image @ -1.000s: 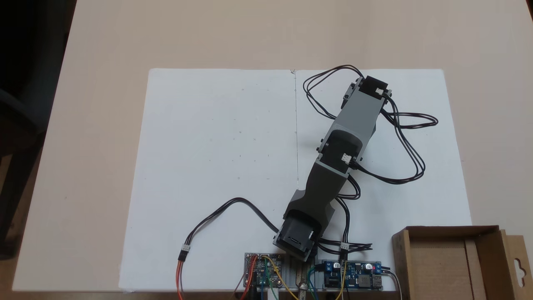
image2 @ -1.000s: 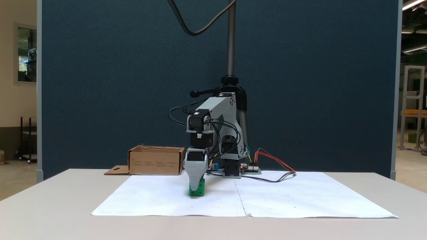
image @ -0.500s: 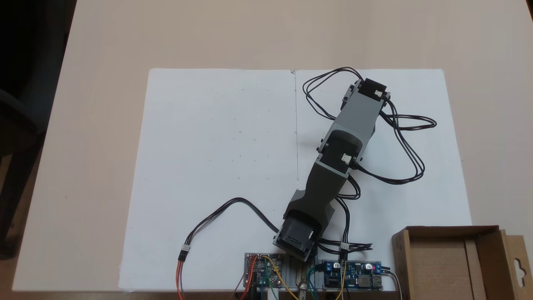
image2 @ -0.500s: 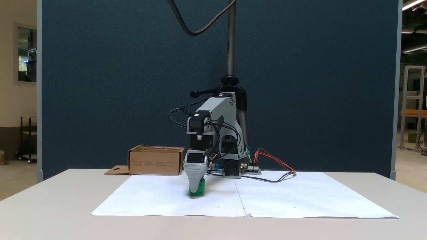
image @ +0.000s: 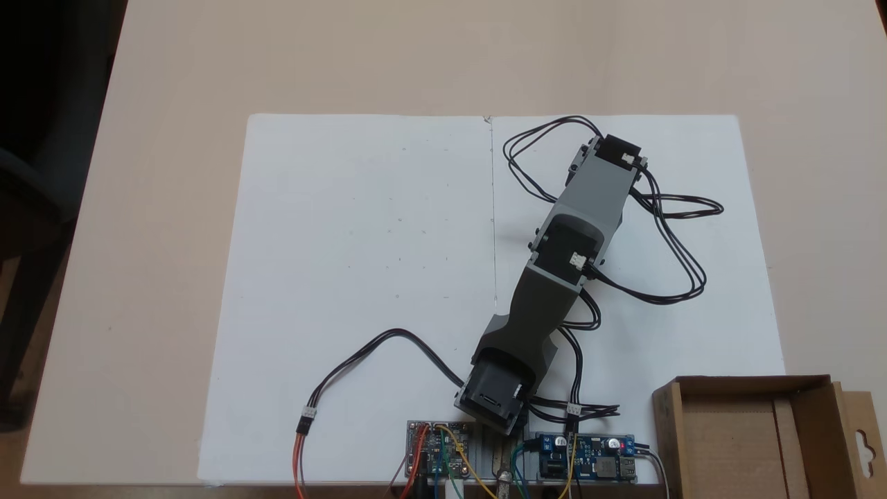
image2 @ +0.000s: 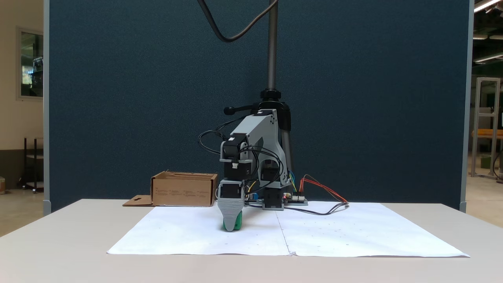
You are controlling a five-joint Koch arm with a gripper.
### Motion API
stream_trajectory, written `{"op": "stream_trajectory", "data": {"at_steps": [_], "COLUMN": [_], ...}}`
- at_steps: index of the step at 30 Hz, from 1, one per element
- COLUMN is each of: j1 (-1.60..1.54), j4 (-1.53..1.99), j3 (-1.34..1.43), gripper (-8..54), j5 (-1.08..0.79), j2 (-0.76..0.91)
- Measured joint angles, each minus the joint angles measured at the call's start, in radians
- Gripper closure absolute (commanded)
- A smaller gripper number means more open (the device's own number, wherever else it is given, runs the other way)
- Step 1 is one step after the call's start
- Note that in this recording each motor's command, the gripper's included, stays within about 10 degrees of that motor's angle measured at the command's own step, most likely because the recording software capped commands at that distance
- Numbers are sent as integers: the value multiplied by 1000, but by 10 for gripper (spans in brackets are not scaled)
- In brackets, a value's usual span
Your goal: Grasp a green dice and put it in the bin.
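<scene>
Lowered since a second ago, the grey tool (image2: 231, 227) now covers the small green plastic dice (image2: 237, 223) on the surface; grip state unclear.

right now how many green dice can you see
1. The green dice sits on the white paper under the gripper, partly covered by it. The arm could hide others from above.

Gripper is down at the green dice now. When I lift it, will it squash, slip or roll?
The green dice looks like rigid plastic, so it probably won't squash. Its edges look rounded, so it could twist out of a light pinch. It sits flat on the white paper, so it should tumble rather than roll far.
</scene>
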Motion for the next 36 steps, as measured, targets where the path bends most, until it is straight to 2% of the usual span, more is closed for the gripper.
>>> {"op": "stream_trajectory", "data": {"at_steps": [7, 10, 20, 23, 36], "j1": [0, 0, 103, 150, 695], "j4": [-6, 97, 552, 597, 578], "j3": [0, -66, -710, -825, -862], "gripper": [340, 340, 340, 340, 340], "j5": [2, 6, 132, 138, 137], "j2": [0, -5, -5, -5, 37]}}
